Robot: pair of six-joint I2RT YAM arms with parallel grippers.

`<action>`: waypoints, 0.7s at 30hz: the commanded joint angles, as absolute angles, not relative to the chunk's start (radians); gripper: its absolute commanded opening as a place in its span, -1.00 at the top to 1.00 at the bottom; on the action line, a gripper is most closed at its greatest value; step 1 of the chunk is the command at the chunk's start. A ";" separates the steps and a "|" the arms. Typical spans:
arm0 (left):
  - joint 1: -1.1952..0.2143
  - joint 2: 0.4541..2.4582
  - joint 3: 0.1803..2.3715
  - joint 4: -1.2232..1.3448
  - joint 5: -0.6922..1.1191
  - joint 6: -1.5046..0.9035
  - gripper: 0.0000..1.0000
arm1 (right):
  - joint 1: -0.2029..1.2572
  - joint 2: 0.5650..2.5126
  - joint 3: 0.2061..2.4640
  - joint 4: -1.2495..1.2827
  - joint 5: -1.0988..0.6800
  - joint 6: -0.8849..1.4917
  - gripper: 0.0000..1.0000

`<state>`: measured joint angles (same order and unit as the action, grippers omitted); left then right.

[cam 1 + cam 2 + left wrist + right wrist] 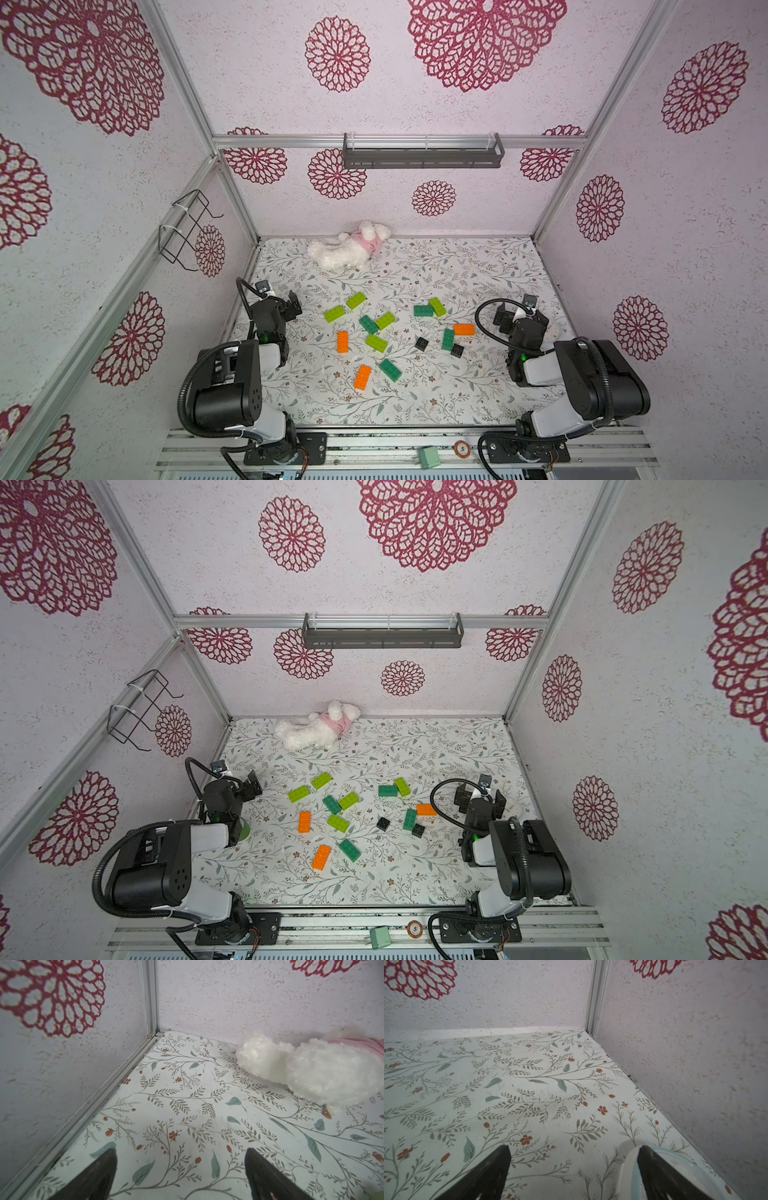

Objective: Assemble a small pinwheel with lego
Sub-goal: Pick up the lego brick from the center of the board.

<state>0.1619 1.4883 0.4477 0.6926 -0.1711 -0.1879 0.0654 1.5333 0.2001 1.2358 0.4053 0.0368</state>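
Note:
Loose lego lies scattered over the middle of the floral table (478, 274) in both top views. Among it are lime green bricks (356, 300) (299, 793), dark green bricks (390, 370) (388, 790), orange bricks (363, 377) (304, 822) and two small black squares (421, 343) (418, 830). All bricks lie apart or just touching, none stacked. My left gripper (181, 1150) hangs open at the table's left side, facing the back left corner, nothing between its fingers. At the right side my right gripper (573, 1146) is open and empty too, facing the back right corner. Neither wrist view shows any brick.
A white plush toy (345, 249) (311, 1072) in a pink garment lies by the back wall. A white and pale blue round dish (679, 1169) sits under one right finger. A grey shelf (422, 156) hangs on the back wall, a wire rack (187, 228) on the left wall.

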 commanded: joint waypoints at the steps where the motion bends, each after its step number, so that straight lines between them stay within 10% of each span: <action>1: 0.137 1.364 0.567 0.474 -0.321 -0.222 -0.94 | 0.102 1.509 0.139 1.409 0.453 0.007 -0.98; 6: 0.009 1.230 0.630 0.319 -0.550 -0.291 -0.94 | 0.160 1.265 0.304 0.929 0.800 0.080 -0.98; 16: -0.106 1.030 0.891 -0.284 -0.501 -0.774 -0.94 | 0.116 0.985 0.591 0.209 0.700 0.556 -0.98; 21: -0.019 0.955 0.930 -0.414 -0.152 -0.820 -0.94 | 0.127 0.925 0.637 0.072 0.380 0.499 -0.98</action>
